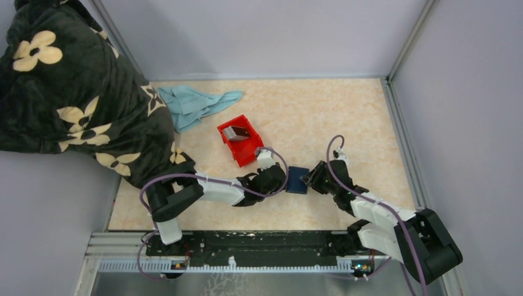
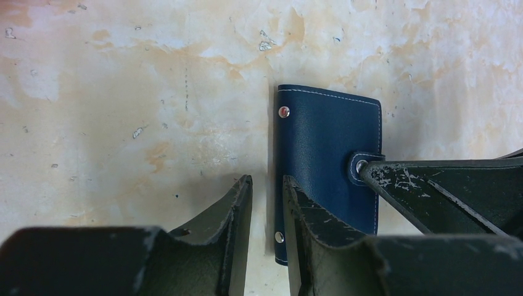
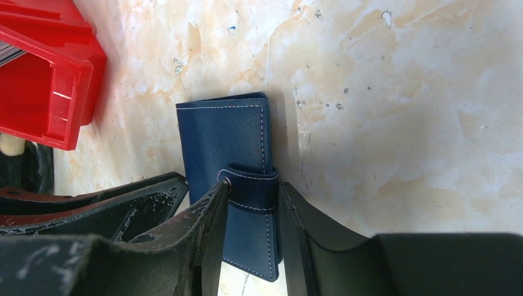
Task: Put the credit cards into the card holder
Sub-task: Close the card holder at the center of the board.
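**Step in hand:** opening the wallet [image 2: 327, 135]. It lies shut and flat on the table [image 1: 345, 117] between the two grippers, just in front of the bin [image 1: 250, 153].

**Left gripper** [image 2: 267, 188]: the fingers stand a narrow gap apart and straddle the wallet's edge away from the tab [image 2: 356, 161]. One finger is over the cover and one is off it. Nothing is pinched.

**Right gripper** [image 3: 255, 186]: the fingers are set close on either side of the tab. You cannot tell from these views whether they actually clamp it.

**Next move, as judged:**
1. Pin the far edge with the left gripper.
2. Take a firm hold of the tab with the right gripper.
3. Pull the tab off its snap slowly, because the wallet looks light and will likely slide or lift.
4. Fold the cover back before you go to the bin.

**Count:**
- One wallet.
- One bin.
- A stack of several cards [image 1: 236, 131] showing in the bin, with greyish-white edges and a brown face.
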Motion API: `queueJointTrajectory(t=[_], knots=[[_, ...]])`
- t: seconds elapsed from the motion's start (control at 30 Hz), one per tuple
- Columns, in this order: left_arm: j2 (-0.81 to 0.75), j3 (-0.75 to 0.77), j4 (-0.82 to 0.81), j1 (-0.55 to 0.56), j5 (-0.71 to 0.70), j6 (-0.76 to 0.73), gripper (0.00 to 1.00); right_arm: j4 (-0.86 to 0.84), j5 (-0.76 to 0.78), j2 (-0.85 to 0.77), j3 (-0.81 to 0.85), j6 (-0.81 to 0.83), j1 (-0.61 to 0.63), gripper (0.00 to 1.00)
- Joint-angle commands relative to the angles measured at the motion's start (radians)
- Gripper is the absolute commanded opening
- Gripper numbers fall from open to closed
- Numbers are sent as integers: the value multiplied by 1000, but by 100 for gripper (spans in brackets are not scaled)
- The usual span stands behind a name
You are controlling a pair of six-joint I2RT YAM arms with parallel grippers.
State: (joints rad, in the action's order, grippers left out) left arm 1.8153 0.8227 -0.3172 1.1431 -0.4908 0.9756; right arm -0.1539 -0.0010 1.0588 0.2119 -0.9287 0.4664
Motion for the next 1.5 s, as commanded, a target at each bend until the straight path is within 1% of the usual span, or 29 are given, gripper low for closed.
queueJointTrajectory(t=[0.0, 0.33, 0.57, 0.73, 0.87, 1.0, 1.17, 1.3, 1.47], knots=[[57, 1, 113, 7, 33, 1, 33, 121, -15, 61, -26, 11, 4, 36], [71, 22, 141, 7, 31, 6, 33, 143, -11, 68, -31, 13, 20, 35], [73, 31, 170, 7, 18, 17, 33, 252, 21, -34, 18, 44, 32, 35], [77, 37, 185, 7, 22, 28, 33, 297, 36, -21, 54, 67, 45, 35], [80, 34, 199, 7, 31, 45, 33, 365, 92, -68, 86, 87, 66, 39], [73, 16, 201, 8, 51, 69, 32, 482, 158, -117, 166, 129, 67, 44], [40, -33, 148, 14, 75, 79, 32, 570, 216, -116, 269, 176, 91, 46], [15, -91, 54, 28, 112, 63, 31, 597, 259, -83, 336, 183, 137, 46], [-9, -166, -68, 52, 155, 50, 30, 623, 316, 17, 416, 186, 216, 46]])
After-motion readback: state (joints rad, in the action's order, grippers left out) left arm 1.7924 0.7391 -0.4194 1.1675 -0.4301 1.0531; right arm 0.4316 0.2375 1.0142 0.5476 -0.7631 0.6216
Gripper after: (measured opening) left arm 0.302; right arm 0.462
